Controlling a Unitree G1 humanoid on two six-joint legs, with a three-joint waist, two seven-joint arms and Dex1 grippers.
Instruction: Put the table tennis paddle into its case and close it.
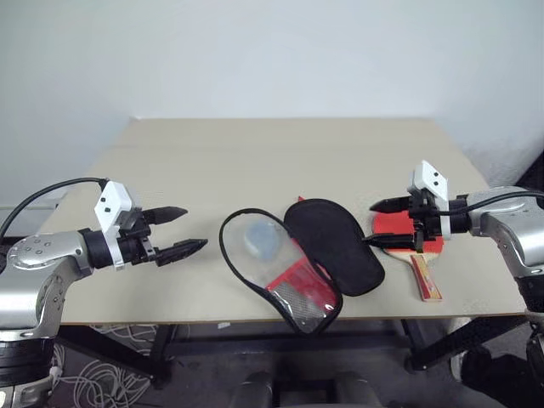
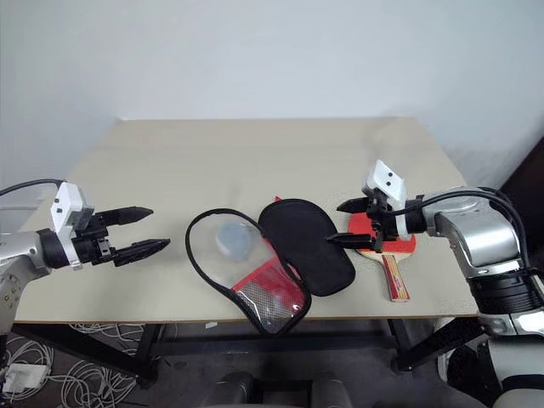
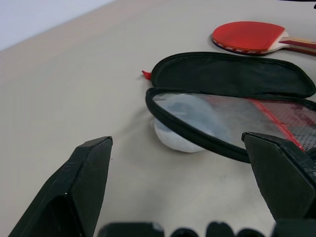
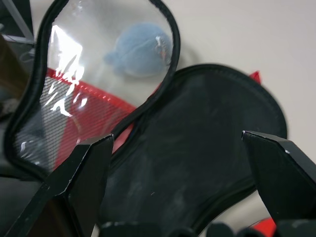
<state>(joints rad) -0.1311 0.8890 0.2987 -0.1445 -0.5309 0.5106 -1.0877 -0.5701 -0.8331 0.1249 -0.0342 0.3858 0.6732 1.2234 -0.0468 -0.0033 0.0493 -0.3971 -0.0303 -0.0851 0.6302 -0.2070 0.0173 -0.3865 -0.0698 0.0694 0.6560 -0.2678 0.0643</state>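
Paddle (image 1: 406, 233) lies untouched at three o'clock of the unzipped case (image 1: 297, 259); my right gripper (image 1: 384, 223) hovers above it, jaws apart, left gripper (image 1: 180, 230) likewise. Next: grasp it.

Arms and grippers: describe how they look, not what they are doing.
Both arms have silver-grey metal shells ending in black wrist sections. Each carries a small white box-shaped camera housing on the wrist and a black cable looping back along the forearm. The left gripper and right gripper each have two black, tapered, pointed fingers. No lettering is legible.
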